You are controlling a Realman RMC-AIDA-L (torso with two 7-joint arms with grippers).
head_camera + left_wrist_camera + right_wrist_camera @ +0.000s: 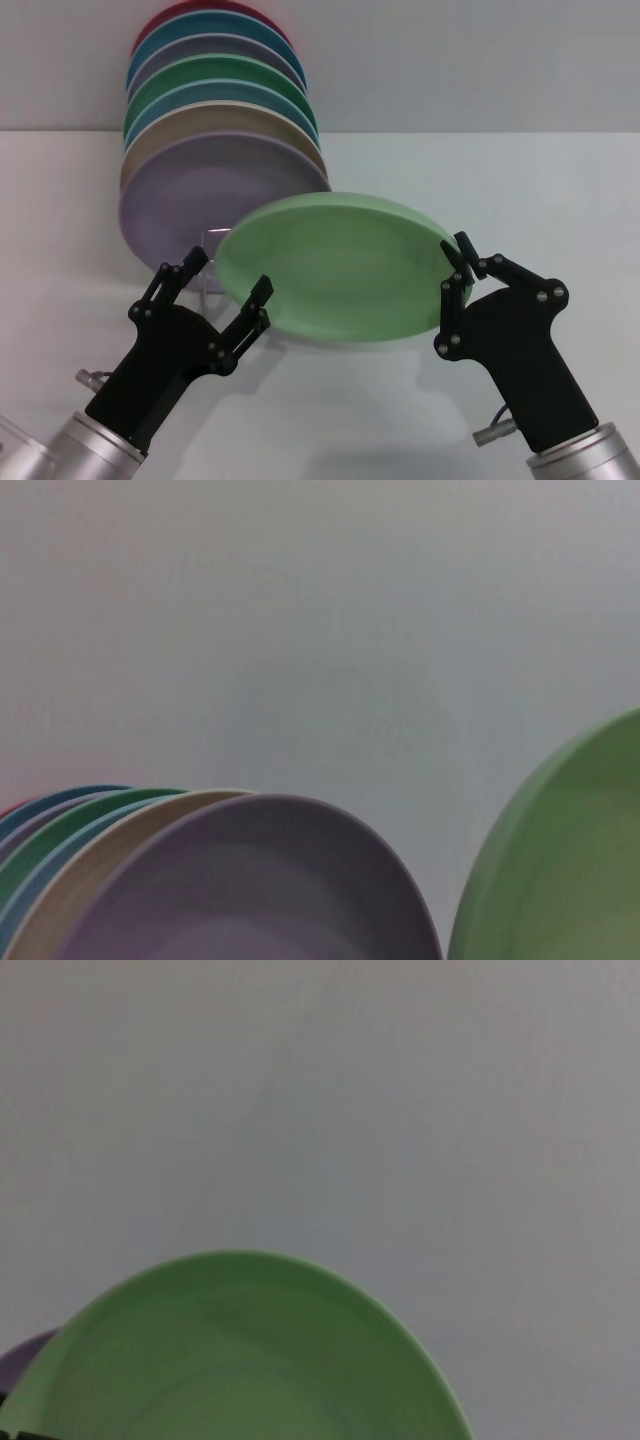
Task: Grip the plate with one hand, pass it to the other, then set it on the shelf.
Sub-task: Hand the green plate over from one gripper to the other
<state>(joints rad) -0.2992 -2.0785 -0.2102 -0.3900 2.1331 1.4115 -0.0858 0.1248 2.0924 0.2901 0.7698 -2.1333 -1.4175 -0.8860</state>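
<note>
The pale light-green plate (340, 265) hangs tilted above the table, in front of the row of plates. My right gripper (456, 265) is shut on its right rim. My left gripper (230, 272) is open at the plate's left rim, which sits between its spread fingers; I cannot tell whether they touch it. The plate also shows in the left wrist view (560, 860) and fills the low part of the right wrist view (240, 1360). The thin silver wire shelf (207, 262) shows only as a small loop between the left fingers and the plate; the rest is hidden.
A row of several upright plates stands at the back left, with the lavender plate (190, 200) in front and a beige one (225, 75) behind it. The lavender plate also shows in the left wrist view (250, 880). The white table (540, 190) stretches to the right.
</note>
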